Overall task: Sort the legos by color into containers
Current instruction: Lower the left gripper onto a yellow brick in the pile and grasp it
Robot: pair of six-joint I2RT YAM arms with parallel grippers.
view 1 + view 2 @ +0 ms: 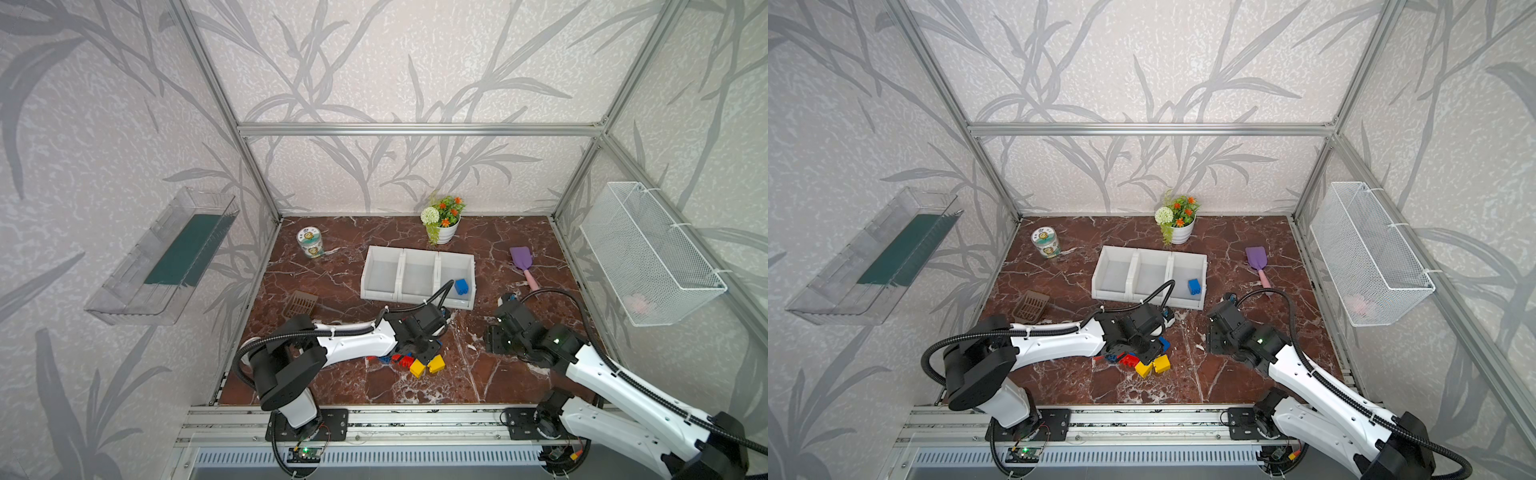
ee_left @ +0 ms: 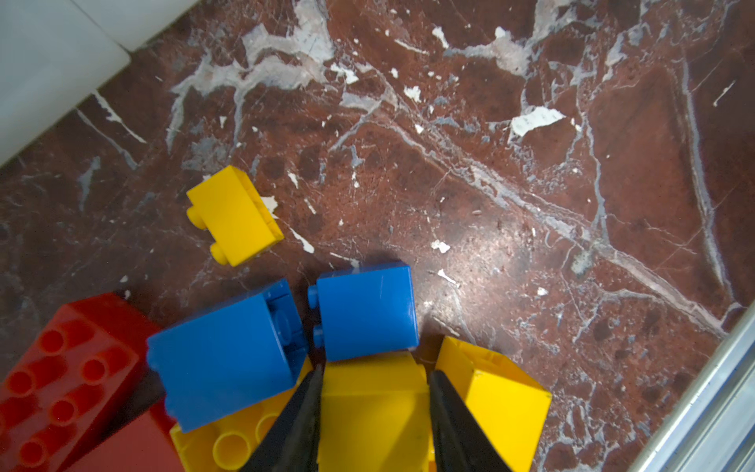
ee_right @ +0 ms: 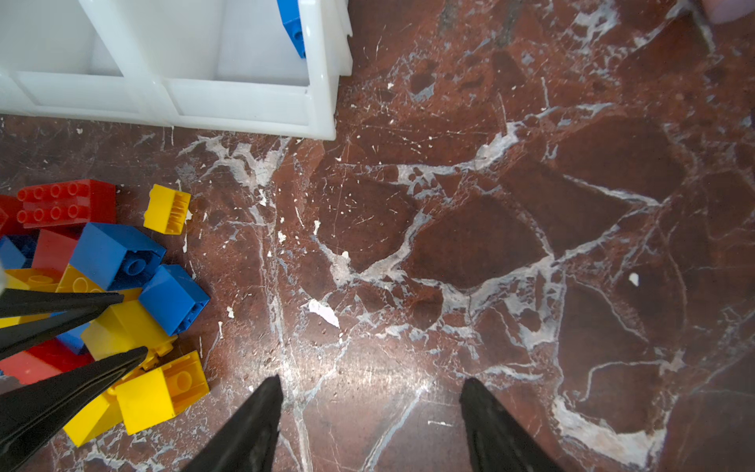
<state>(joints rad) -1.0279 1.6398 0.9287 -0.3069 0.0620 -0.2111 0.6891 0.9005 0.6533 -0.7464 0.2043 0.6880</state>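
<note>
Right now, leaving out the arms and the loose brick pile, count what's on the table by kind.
Bins: 3
Blue brick in the right bin: 1
Can: 1
Flower pot: 1
Purple shovel: 1
Brown basket: 1
Total: 8

Both arms wear glossy white shells between chunky matte-black joints: the left arm (image 1: 357, 340) at lower centre, the right arm (image 1: 623, 386) at lower right. A black corrugated hose (image 1: 282, 336) runs along each, held by white ties, and small dark screws dot the covers. A green light (image 1: 555, 340) glows on the right arm. The left gripper (image 2: 374, 371) and right gripper (image 3: 371, 380) each have 2 black tapering fingers.
</note>
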